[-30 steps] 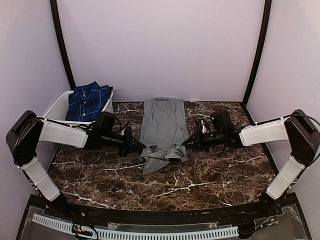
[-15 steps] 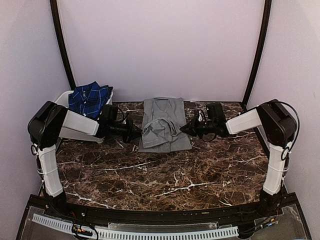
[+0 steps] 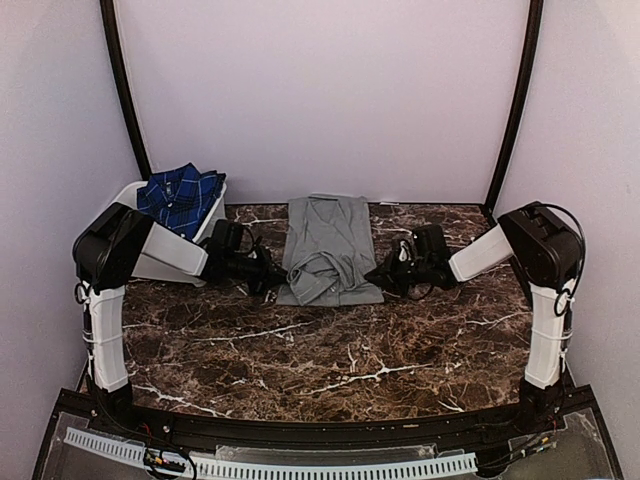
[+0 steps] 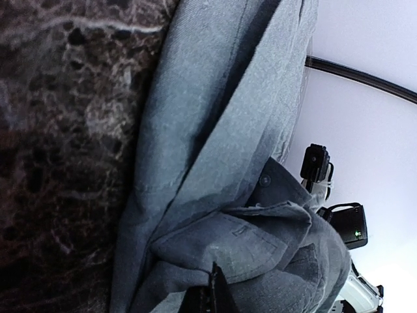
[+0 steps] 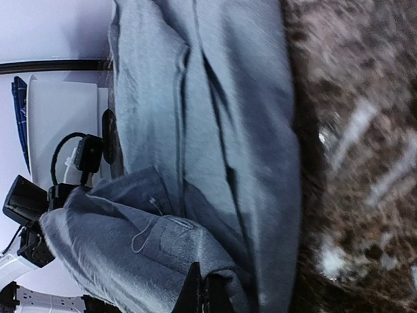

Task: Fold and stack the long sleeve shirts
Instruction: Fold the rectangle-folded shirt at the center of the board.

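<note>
Since last look, I've carried the grey shirt's (image 3: 326, 240) hem rearward and laid it rumpled over its middle, back-centre of the table (image 3: 350, 360). Left gripper (image 3: 272, 277) and right gripper (image 3: 377, 278) look pinched on the cloth. Half-fold nearly done. The plaid shirt (image 3: 180, 196) has not been started.

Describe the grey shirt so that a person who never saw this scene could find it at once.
Look at the dark marble table, at the middle of its far edge. There lies the grey shirt, its near end folded back and bunched. It is plain and on the table, unlike the blue plaid shirt, which sits in the white tub at far left.
</note>
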`<state>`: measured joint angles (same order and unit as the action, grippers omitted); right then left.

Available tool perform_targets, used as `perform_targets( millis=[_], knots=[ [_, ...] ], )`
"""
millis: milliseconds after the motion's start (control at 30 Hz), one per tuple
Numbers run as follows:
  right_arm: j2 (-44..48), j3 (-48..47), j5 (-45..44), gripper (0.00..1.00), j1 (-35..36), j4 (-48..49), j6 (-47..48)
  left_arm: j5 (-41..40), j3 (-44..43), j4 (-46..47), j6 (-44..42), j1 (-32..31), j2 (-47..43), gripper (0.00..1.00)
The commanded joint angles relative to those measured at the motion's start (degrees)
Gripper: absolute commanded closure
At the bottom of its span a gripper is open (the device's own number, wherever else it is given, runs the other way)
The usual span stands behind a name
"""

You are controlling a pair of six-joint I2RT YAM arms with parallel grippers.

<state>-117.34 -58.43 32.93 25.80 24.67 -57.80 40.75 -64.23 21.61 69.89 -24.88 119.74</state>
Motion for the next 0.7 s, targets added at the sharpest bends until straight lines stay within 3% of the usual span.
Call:
perform_targets(
  millis=[0,333,667],
  knots=[
    [3.89,6.51,-1.02,1.0,-0.1,3.75,-1.06,-2.15,3.26,-2.05,-1.34,-2.26,-2.28,1.0],
    [12.32,18.78,-0.05,1.0,1.04,6.83,-1.85,-8.2,17.1,2.71,5.8,-8.98,-12.03,1.0],
    [14.2,15.25,-1.76,1.0,0.81,2.47,0.8,-9.76,10.43,-2.42,3.39,-9.11,-12.96,1.0]
  ],
)
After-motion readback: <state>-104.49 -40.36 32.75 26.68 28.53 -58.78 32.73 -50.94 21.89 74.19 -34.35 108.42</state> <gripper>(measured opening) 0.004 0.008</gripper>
